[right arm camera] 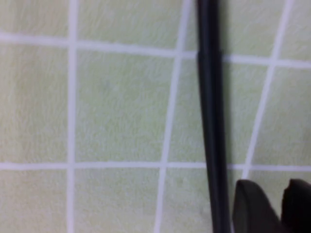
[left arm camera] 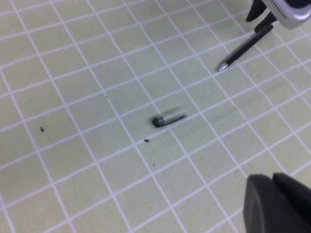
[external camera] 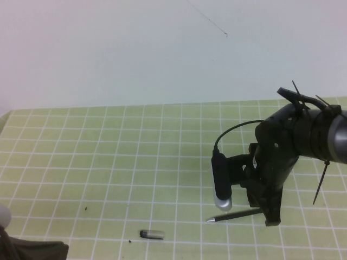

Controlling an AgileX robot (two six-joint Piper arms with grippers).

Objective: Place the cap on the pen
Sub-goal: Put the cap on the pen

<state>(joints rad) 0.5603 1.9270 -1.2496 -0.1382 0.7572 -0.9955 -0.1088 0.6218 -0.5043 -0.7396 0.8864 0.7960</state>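
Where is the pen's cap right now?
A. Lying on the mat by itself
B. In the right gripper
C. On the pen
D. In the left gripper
A. The cap lies alone on the mat, apart from the pen, where the right gripper is; the left gripper, shut, is near the mat's front left corner.

We see a bare test bench: a green grid-lined mat (external camera: 108, 162) before a plain white wall (external camera: 135, 49)
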